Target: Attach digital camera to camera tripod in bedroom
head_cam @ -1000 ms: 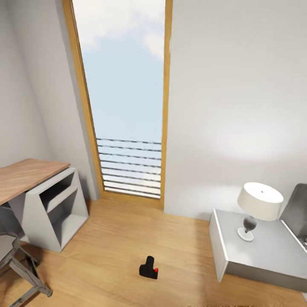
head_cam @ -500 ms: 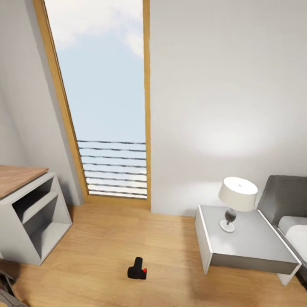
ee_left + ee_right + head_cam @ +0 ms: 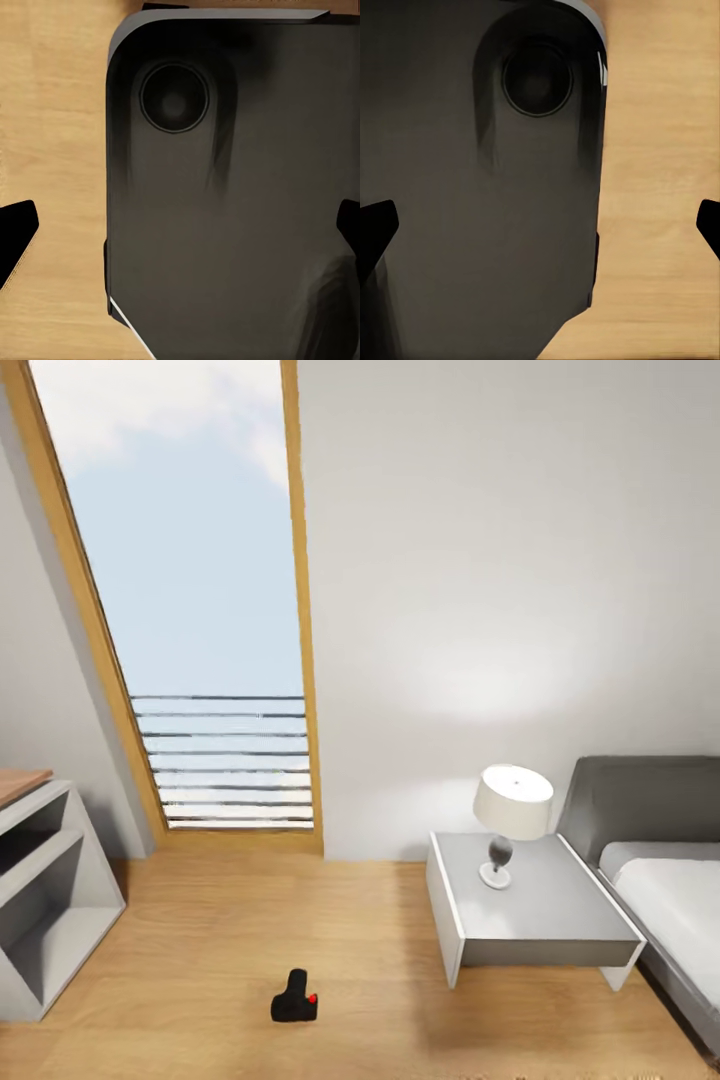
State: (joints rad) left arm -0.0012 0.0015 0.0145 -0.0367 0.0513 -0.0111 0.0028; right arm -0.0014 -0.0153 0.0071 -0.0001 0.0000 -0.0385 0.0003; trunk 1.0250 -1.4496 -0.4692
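Your digital camera (image 3: 294, 998) lies unpicked on the floor, lower centre; both claws spread wide, empty.

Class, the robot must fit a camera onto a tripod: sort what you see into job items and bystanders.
Job:
small black digital camera with red button, on the wood floor.

Bystanders:
white-shaded table lamp
grey bedside table
grey bed
grey shelf unit

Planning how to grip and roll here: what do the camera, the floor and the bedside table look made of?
Camera: matte black, probably plastic, no shine, red button. Floor: light wood planks, visible grain, satin finish. Bedside table: smooth grey-white panels, likely painted board; faint lamp reflection suggests slight gloss.
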